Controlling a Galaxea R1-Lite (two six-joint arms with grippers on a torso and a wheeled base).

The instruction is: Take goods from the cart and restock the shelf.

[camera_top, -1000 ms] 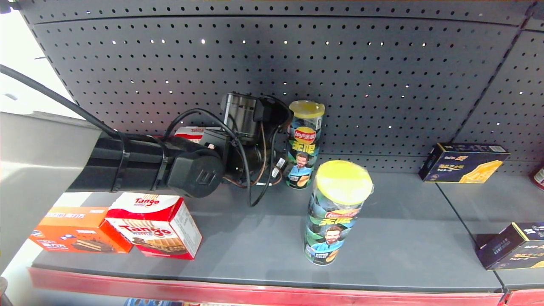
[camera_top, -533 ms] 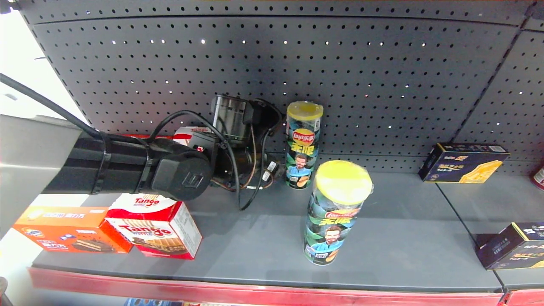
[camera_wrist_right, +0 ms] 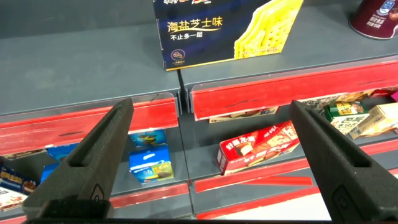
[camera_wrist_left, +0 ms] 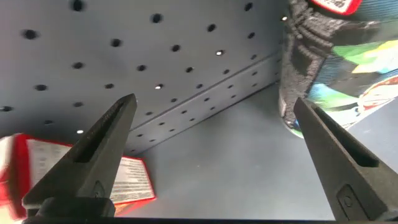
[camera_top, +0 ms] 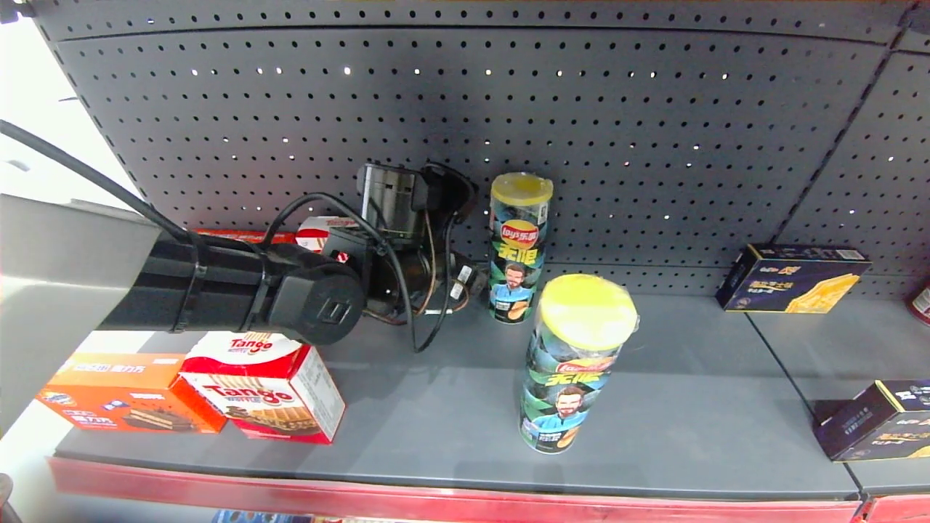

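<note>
Down low, the right end effector (camera_wrist_right: 211, 106) gaped empty before red-edged lower shelves (camera_wrist_right: 261, 90). At the front of the grey metal shelf (camera_top: 690, 421) stood a red-and-white cardboard wafer box (camera_top: 265, 388) and a tall yellow-lidded chip canister (camera_top: 574, 363). Farther back, the left end effector (camera_wrist_left: 211, 106) hung released beside a second matching canister (camera_top: 517, 247) by the pegboard, apparently not touching it.

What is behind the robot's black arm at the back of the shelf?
A red-and-white snack box peeks out against the perforated grey back panel; the black arm covers most of it, so its full shape is hidden.
</note>
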